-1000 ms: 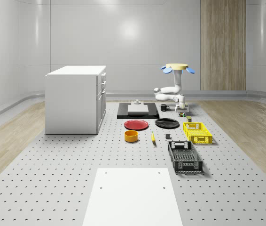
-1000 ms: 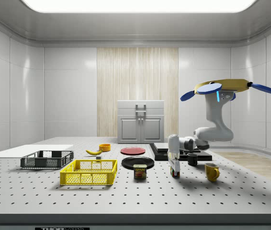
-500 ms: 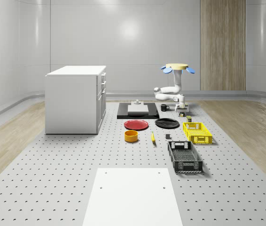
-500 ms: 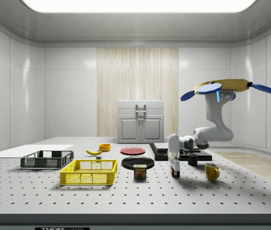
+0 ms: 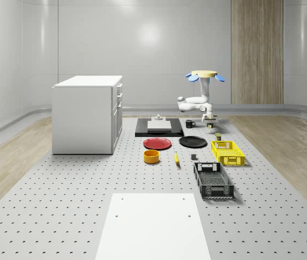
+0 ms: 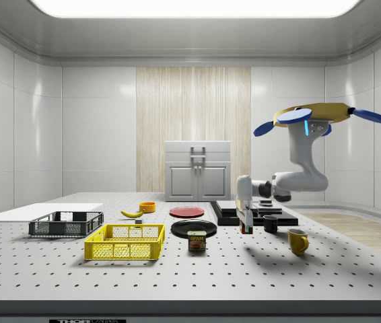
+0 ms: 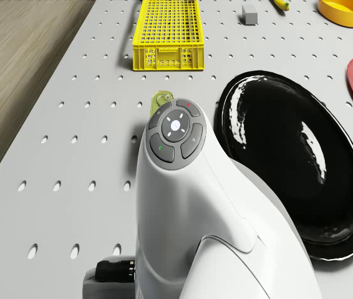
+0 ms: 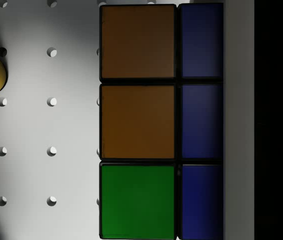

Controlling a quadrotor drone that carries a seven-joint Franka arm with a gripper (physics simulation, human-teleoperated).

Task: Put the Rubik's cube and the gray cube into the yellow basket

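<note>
Hovering past the SPAM can [image 6: 196, 241], the drone's gripper [image 6: 246, 227] pinches the Rubik's cube [image 8: 161, 120].

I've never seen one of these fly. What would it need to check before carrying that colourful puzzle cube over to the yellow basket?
1. Grip: the multicoloured Rubik's cube hangs in the gripper, off the perforated table: ok.
2. Drone hovering level above the table, arm reaching down: ok.
3. Yellow mesh basket has room inside: ok.
4. Height to pass over the small tin can, which stands between gripper and basket: cannot tell.
5. Small gray cube lies on the table beside the basket, not yet inside: ok for later.
</note>
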